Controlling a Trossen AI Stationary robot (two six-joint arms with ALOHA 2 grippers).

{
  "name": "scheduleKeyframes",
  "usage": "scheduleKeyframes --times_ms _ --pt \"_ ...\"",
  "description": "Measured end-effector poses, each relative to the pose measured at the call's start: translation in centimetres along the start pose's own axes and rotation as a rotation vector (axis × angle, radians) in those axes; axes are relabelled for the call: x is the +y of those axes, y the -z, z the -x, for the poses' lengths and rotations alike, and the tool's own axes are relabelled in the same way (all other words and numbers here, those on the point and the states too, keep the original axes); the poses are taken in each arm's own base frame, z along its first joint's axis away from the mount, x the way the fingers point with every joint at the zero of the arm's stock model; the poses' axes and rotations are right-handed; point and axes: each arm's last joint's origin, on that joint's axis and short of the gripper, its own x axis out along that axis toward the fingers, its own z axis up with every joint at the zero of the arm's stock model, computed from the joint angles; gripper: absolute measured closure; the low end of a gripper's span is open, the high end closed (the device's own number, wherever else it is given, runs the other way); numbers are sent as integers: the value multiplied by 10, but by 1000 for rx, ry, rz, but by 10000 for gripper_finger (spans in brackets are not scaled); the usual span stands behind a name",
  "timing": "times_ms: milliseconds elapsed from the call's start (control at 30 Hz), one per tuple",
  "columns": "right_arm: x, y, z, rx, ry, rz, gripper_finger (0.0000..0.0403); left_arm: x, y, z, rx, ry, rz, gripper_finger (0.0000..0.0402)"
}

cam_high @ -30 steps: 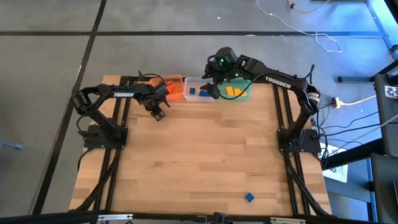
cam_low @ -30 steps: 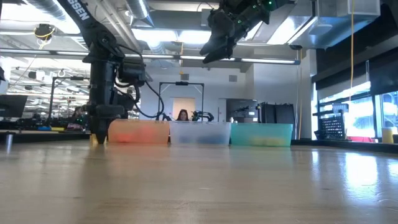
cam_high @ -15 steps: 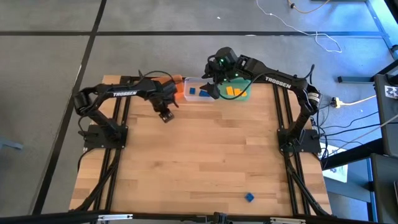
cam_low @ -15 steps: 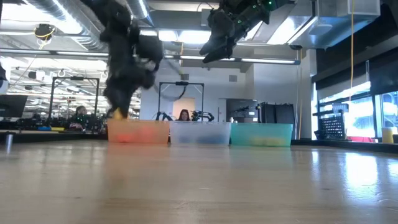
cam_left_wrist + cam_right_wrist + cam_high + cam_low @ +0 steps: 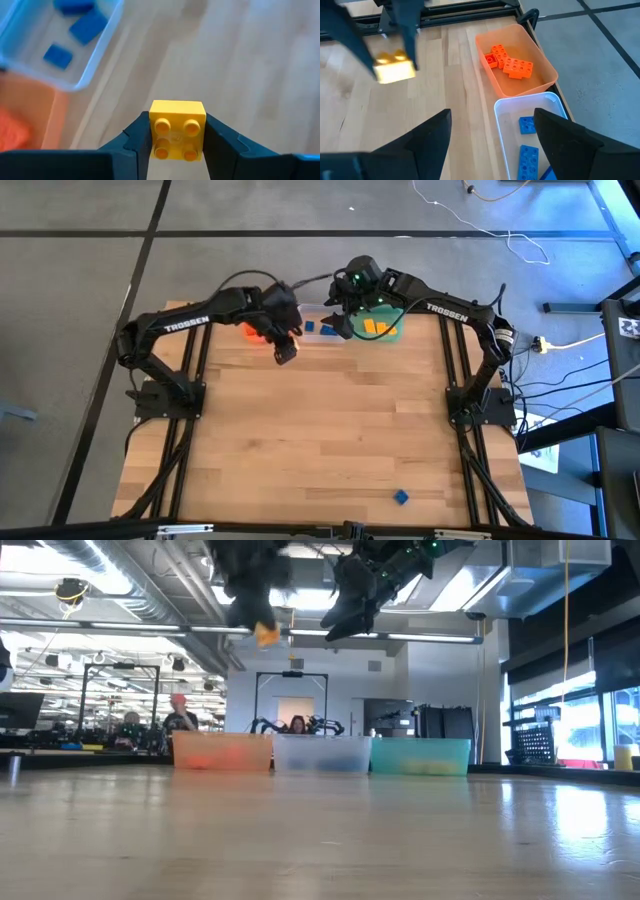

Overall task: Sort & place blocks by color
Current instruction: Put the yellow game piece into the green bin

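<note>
From above, three tubs sit in a row at the bench's (image 5: 320,430) far edge: the orange tub (image 5: 250,331), the clear tub (image 5: 315,326) and the green tub (image 5: 385,330). One blue brick (image 5: 400,497) lies alone near the near edge. At bench height, the left gripper (image 5: 262,632) hangs high with a yellow brick (image 5: 266,635). Its wrist camera shows its jaws closed on that four-stud brick, with three blue bricks (image 5: 75,27) in the clear tub. The right gripper (image 5: 492,145), jaws spread wide and empty, hovers over the tubs; orange bricks (image 5: 509,61) lie in a cluster too merged to count.
</note>
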Motion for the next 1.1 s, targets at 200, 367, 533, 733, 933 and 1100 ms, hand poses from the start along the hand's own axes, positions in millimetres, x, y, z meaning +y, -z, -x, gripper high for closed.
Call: scheduleKeyframes --times_ms 200,367,533,733,933,1100 --pt "0 0 0 0 0 0 120 2 -13 19 -67 108 -101 273" --pt "0 0 0 0 0 0 120 17 -16 26 -97 171 -156 273" --pt "0 0 0 0 -1 28 120 33 -16 28 -123 249 -175 273" --pt "4 -1 0 -35 -121 116 120 46 -16 32 -148 290 -168 273" --pt "10 -3 -2 -55 -156 179 120 52 -17 33 -171 323 -159 273" --pt "19 -5 -4 -74 -164 363 120 56 -23 19 -179 372 -158 273"
